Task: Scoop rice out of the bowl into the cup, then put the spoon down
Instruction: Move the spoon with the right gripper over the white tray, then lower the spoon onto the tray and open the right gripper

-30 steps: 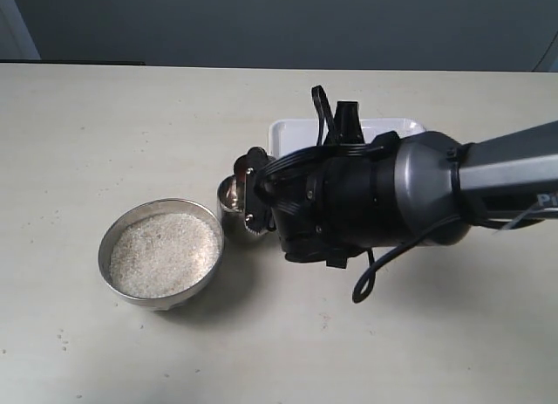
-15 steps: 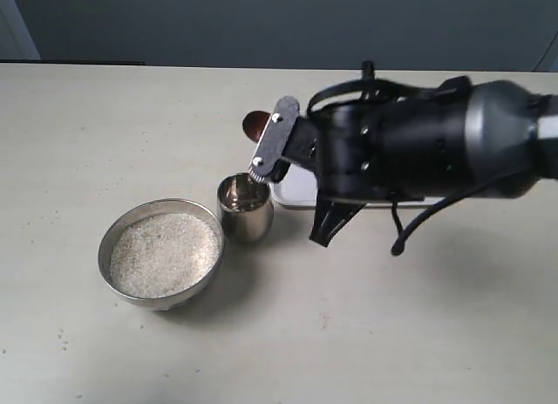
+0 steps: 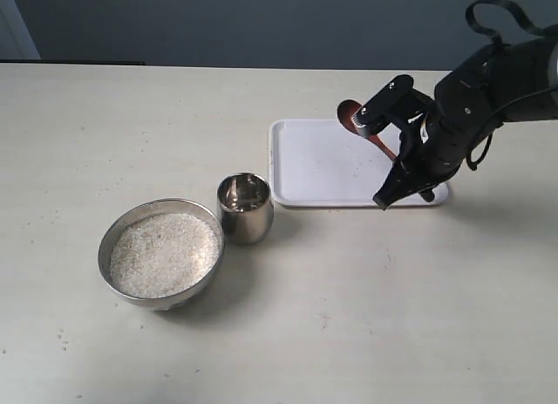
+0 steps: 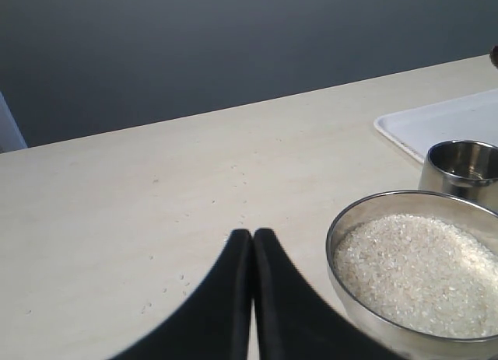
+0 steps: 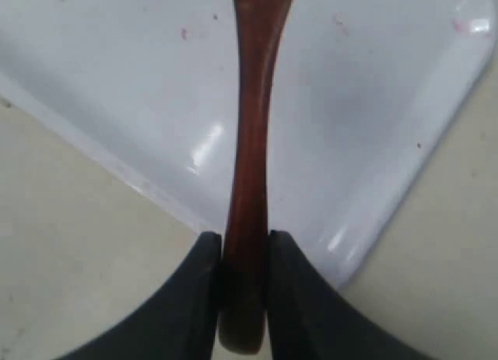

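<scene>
Right wrist view is the only one that resolves the grip. The right gripper (image 5: pixel 245 242) is clamped on the spoon (image 5: pixel 250 134) close to the tail of its handle, with a short stub poking out behind the fingers. The spoon is slim, glossy, dark reddish-brown wood, and its handle runs out over one rounded corner of the tray (image 3: pixel 305 164), which is white. Can't tell whether the spoon touches the tray. Exterior view adds the oval head, up at the tray's far edge, with the handle running diagonally toward the near right corner until the arm hides it. The bowl (image 3: pixel 174 297), dull metal, sits on the table (image 3: pixel 349 325) left of the tray. It holds rice (image 3: pixel 164 254), off-white and granular, almost to the rim. The cup (image 3: pixel 245 219), shiny steel and upright, stands just beside the bowl, between it and the tray. Its inside is mirror-like in both views that see it, so can't tell if there are grains in it. The left gripper (image 4: pixel 253 234) shows only in the left wrist view. Its fingers are pressed together with nothing between them, over the table near the bowl, with a few loose specks (image 4: pixel 183 278) on the surface there.
</scene>
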Robot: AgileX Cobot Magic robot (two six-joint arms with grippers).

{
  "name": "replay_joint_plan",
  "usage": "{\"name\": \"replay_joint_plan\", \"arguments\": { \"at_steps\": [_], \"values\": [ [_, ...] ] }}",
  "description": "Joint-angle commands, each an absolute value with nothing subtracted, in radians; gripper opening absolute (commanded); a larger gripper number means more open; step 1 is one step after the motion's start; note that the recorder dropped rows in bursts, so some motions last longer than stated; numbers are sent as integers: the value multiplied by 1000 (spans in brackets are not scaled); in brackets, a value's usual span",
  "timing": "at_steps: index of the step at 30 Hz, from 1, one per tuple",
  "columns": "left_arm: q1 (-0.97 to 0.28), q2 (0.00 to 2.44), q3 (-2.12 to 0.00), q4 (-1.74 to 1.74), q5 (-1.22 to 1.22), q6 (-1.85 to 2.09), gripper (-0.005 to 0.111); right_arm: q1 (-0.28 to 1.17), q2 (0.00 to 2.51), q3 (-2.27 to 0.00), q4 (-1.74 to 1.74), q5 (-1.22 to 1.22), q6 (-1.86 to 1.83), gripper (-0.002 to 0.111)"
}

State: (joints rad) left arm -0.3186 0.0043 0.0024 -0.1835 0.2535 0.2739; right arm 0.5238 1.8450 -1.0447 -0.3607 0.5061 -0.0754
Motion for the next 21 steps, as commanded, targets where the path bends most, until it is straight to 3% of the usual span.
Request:
{"name": "replay_joint_plan", "arguments": {
  "at_steps": [1, 14, 21],
  "values": [
    [-321, 0, 0, -182, 239, 272, 1, 518, 1910, -1042, -384, 419, -83, -1],
    [-321, 0, 0, -182, 239, 272, 1, 518, 1979, -1073, -488, 361, -83, -1],
    [-321, 0, 0, -182, 239, 272, 1, 518, 1981, -1205, -419, 567, -79, -1]
  ]
}}
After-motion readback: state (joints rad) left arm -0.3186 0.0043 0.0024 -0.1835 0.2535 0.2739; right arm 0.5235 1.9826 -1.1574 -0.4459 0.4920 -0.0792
